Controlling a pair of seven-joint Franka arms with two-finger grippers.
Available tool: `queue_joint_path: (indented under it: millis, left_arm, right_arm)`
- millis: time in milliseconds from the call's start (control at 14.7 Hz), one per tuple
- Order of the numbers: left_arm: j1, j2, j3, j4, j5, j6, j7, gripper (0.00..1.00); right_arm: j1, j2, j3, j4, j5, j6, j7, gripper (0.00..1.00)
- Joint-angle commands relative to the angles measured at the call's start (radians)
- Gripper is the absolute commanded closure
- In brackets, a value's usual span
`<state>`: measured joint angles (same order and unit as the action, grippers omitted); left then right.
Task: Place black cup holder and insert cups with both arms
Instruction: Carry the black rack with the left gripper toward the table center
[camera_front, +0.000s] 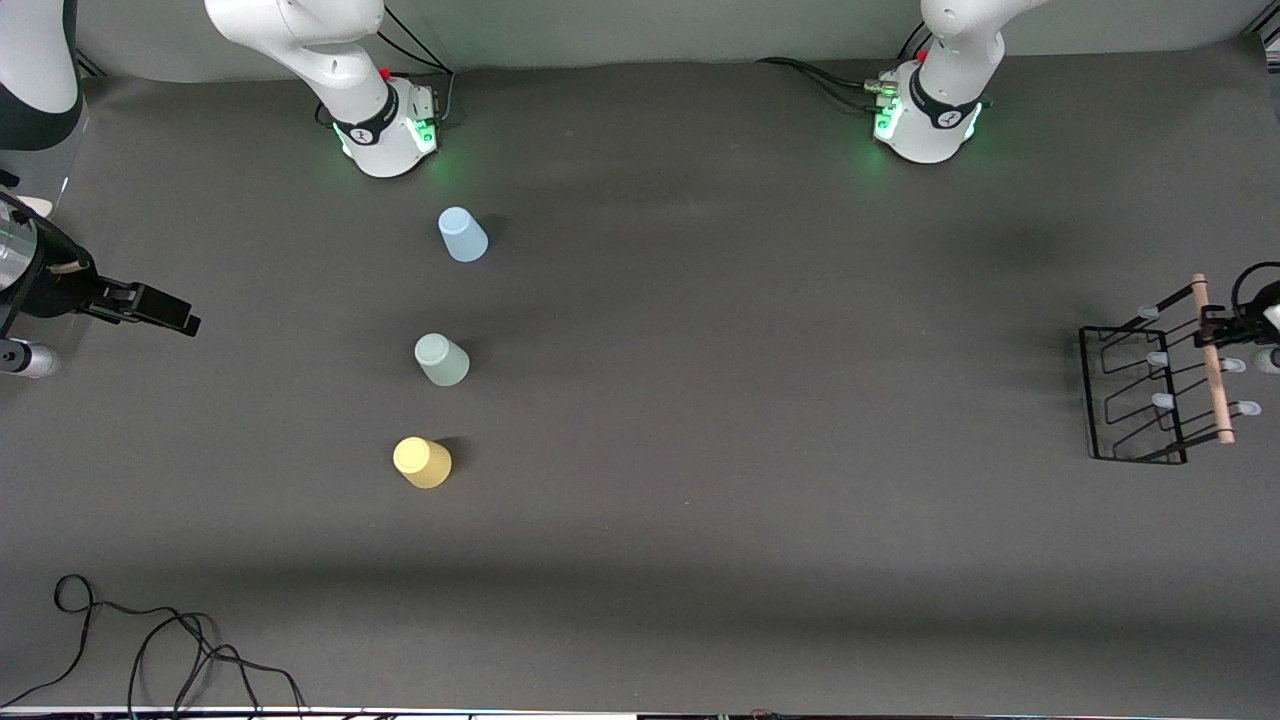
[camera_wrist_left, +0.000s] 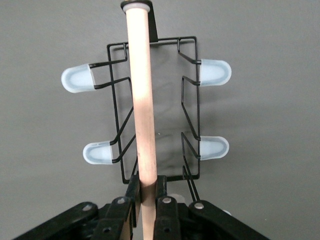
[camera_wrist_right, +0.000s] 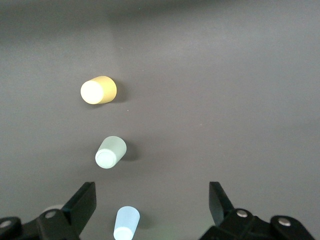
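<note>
The black cup holder (camera_front: 1135, 395) stands at the left arm's end of the table, its wooden rod handle (camera_front: 1215, 365) on top. My left gripper (camera_front: 1213, 326) is shut on that rod near one end. In the left wrist view the rod (camera_wrist_left: 142, 100) runs out from between the closed fingers of the left gripper (camera_wrist_left: 148, 192), over the wire base (camera_wrist_left: 190, 100) and pale-blue peg tips (camera_wrist_left: 77, 78). Three cups stand upside down in a row: light blue (camera_front: 462, 235), pale green (camera_front: 441, 360), yellow (camera_front: 422, 462). My right gripper (camera_front: 150, 308) waits open over the right arm's end, empty (camera_wrist_right: 152, 200).
The arm bases (camera_front: 385, 130) (camera_front: 925, 120) stand along the edge of the table farthest from the front camera. Loose black cables (camera_front: 150, 640) lie at the edge nearest that camera, toward the right arm's end. Dark mat lies between the cups and the holder.
</note>
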<state>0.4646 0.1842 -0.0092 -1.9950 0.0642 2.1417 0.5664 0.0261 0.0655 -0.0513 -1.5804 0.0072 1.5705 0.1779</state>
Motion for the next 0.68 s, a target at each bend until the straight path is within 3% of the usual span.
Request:
queue_joint_path:
  millis: [0,272,612]
  left_arm:
    - [-0.012,-0.023,0.002,0.175,-0.003,-0.182,-0.055,1.0]
    - [-0.085,-0.022,-0.002,0.344,-0.003,-0.363,-0.178,1.0]
    - [-0.347,-0.025,-0.003,0.439,-0.004,-0.499,-0.428,1.0]
  right_arm:
    - [0.005,-0.016,0.002,-0.01,-0.023,0.008,0.018,0.0]
    - [0.005,-0.016,0.001,-0.01,-0.024,0.008,0.018,0.0]
    - [0.005,-0.016,0.002,-0.01,-0.032,0.008,0.014,0.0]
